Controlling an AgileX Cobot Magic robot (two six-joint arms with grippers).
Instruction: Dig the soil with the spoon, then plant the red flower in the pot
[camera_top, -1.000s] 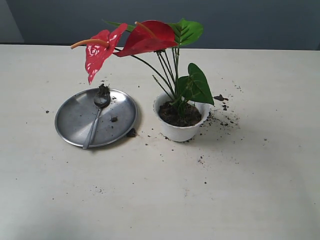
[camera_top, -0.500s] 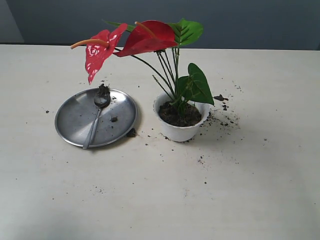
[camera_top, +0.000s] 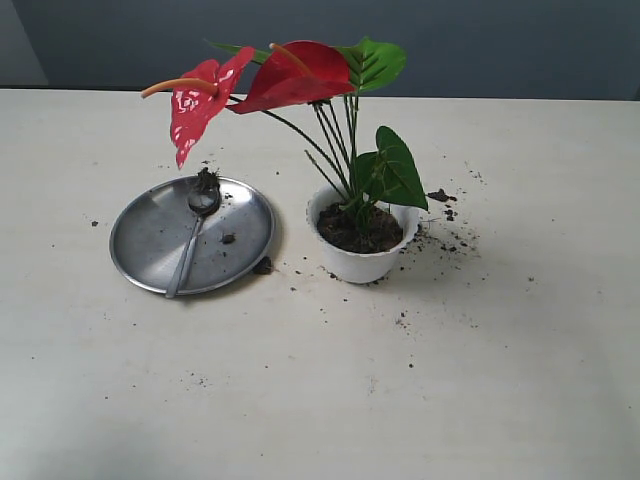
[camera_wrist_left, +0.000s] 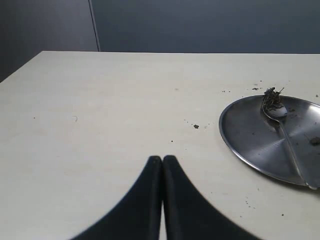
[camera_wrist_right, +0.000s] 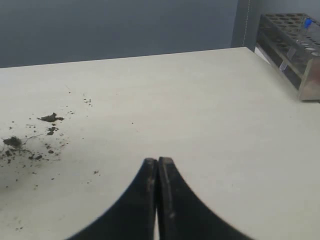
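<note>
Nearest me, in the wrist views, are two grippers. The left gripper (camera_wrist_left: 162, 159) and the right gripper (camera_wrist_right: 158, 160) each have their black fingers pressed together with nothing between them, above the pale table (camera_top: 320, 400).

In the exterior view, the near half of the table is open room with only scattered crumbs. Mid-table I count one round steel plate (camera_top: 150, 245) and, lying on it, one spoon (camera_top: 187, 255) with a clump of earth at its bowl. To the plate's right, apart from it, stands one white pot (camera_top: 360, 264) filled with the soil (camera_top: 362, 234). One red flower (camera_top: 300, 75) stands planted in it, with two red blooms leaning over the plate.

Loose soil crumbs (camera_top: 440, 196) lie beyond the pot. The table's far edge meets a dark wall. One test-tube rack (camera_wrist_right: 295, 45) sits at the far corner on the right arm's side.
</note>
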